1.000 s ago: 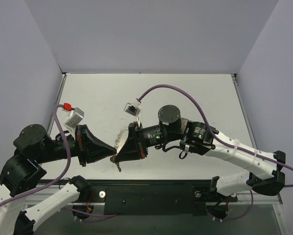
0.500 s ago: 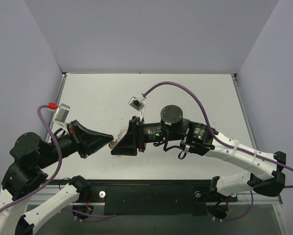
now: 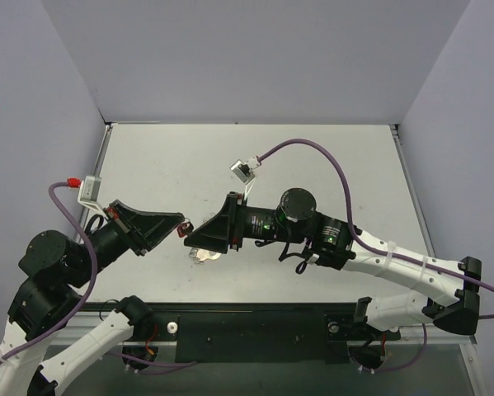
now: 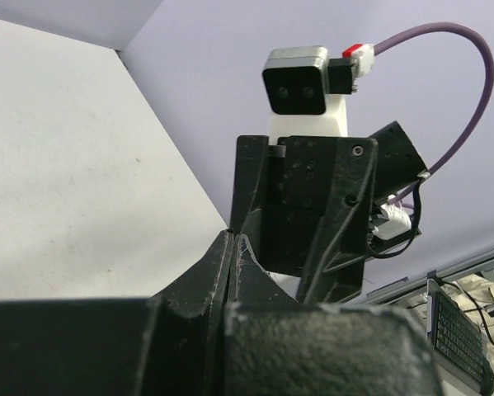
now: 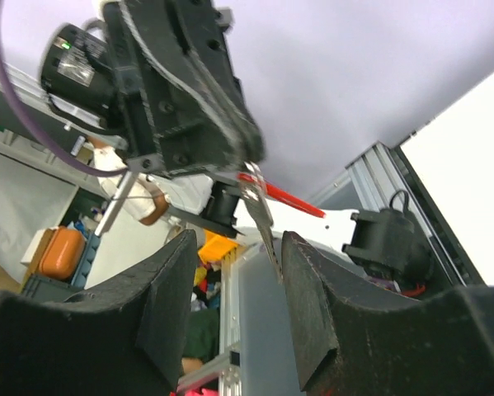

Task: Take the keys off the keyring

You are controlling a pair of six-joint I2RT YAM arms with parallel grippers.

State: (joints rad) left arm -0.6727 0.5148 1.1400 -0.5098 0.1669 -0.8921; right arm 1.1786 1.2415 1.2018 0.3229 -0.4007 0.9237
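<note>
The key (image 3: 184,232) has a red head and a short grey blade. My left gripper (image 3: 181,223) is shut on it and holds it above the white table (image 3: 312,157). In the right wrist view the blade (image 5: 261,221) hangs down from the left gripper's tip (image 5: 245,161), just beyond my right fingers. My right gripper (image 3: 190,241) is open, a small gap to the right of the left one, with nothing between its fingers (image 5: 176,297). A silvery keyring (image 3: 203,254) lies on the table just under the right gripper. In the left wrist view the closed fingers (image 4: 232,243) hide the key.
Both arms meet high over the table's left part. Purple cables loop above each wrist camera (image 3: 245,170). Lilac walls close the table in on the left, back and right. A black rail (image 3: 255,330) runs along the near edge.
My right gripper has opened and moved slightly toward the back of the table. The left gripper has pulled back to the left with the key. The keyring still lies on the table.
</note>
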